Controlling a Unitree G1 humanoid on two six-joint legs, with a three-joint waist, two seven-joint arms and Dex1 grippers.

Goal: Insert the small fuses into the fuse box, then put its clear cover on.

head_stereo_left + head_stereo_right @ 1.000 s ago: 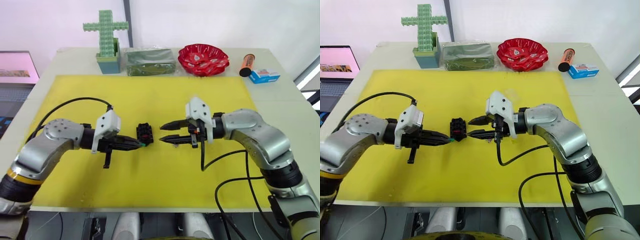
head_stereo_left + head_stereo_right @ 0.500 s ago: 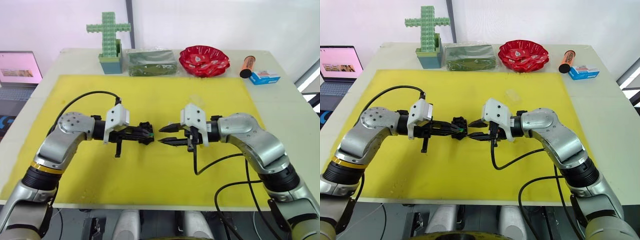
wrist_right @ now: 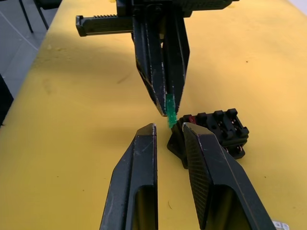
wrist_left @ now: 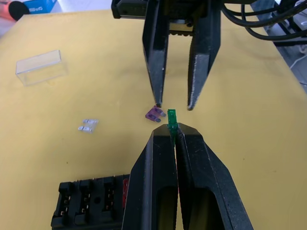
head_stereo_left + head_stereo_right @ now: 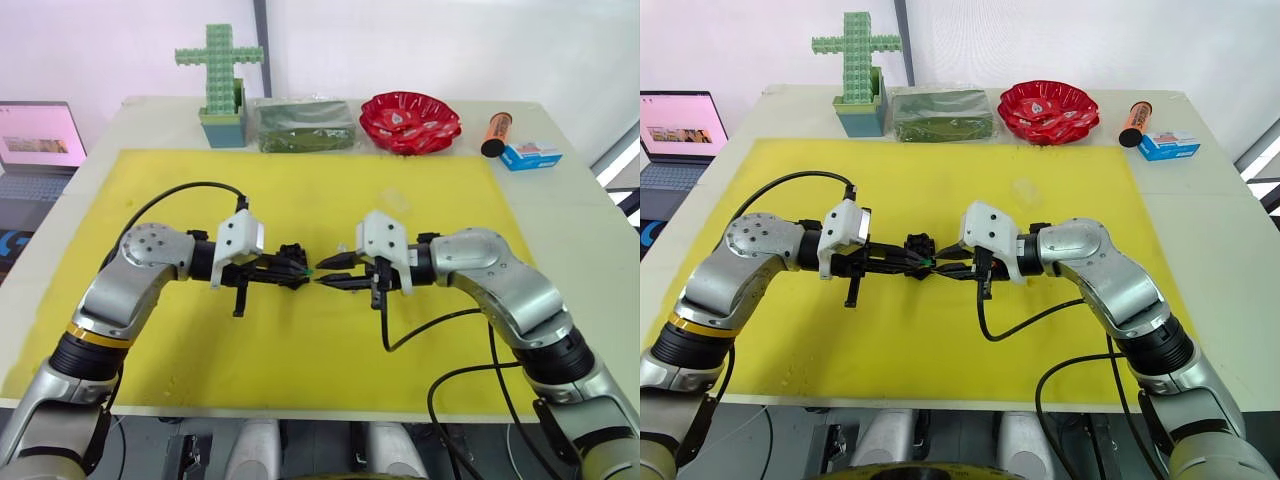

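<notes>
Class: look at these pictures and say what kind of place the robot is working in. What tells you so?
Most likely a robot test bench in a lab or office: a table with a yellow mat as the work area, practice props such as the fuse box and a green block cross, and a laptop beside it.

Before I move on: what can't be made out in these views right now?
- Fuse box slots: cut off by the left wrist view's edge and covered by the left claw; filled count unclear.
- Green fuse: lower part hidden between fingers.
- Pale grey fuse and clear cover: too small in head views.
</notes>
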